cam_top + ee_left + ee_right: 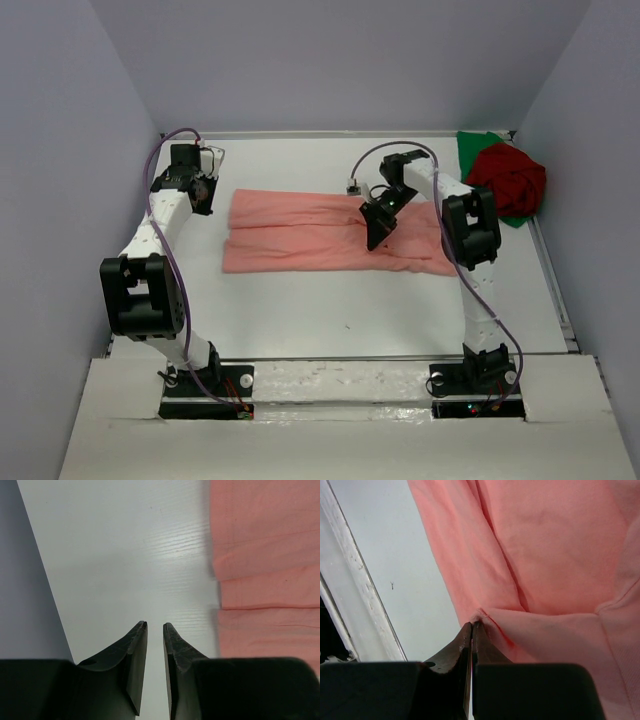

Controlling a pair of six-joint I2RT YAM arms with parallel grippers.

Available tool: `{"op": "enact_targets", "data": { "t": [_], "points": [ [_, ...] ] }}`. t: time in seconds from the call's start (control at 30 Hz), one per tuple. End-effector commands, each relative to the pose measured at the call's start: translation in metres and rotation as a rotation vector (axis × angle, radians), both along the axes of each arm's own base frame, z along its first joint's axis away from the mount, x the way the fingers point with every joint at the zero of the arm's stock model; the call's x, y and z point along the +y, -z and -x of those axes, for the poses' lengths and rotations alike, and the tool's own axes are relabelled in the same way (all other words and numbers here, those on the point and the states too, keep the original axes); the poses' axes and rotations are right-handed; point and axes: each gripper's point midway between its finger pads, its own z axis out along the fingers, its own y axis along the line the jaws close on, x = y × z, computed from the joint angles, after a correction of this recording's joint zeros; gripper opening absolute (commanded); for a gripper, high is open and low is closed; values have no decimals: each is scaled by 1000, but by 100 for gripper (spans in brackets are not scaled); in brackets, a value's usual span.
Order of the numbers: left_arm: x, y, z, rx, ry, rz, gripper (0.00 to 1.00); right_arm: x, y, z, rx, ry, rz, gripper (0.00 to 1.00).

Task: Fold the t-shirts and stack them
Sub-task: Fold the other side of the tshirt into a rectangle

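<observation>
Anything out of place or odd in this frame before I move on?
Nothing looks damaged. The dark red t-shirt lies crumpled in a heap on the green t-shirt at the table's far right corner. The salmon-pink t-shirt lies as a long strip mid-table, its edge pinched by the right gripper.

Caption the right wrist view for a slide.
Right pincer shut on a small pinch of the salmon-pink t-shirt, with the white table beside the cloth.
</observation>
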Motion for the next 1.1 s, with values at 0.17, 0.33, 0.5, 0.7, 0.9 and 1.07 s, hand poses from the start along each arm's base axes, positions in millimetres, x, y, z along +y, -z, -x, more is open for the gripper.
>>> {"op": "enact_targets", "data": {
  "t": [0.17,0.33,0.5,0.7,0.9,1.07],
  "points": [
    [-4,-15,6,-42,21,0,32,10,-3,35,148,-44,11,0],
    [-4,-15,6,-43,21,-2,32,11,0,38,148,-52,28,0],
    [-4,-14,6,-40,23,1,33,8,7,40,110,-73,77,14],
    [-4,-15,5,-42,23,3,32,5,8,46,87,-98,126,61],
    [-4,-16,4,-43,23,3,32,8,-10,42,57,-98,106,75],
    [-5,-19,4,-51,24,6,32,15,-38,35,22,-88,69,75]
  ]
}}
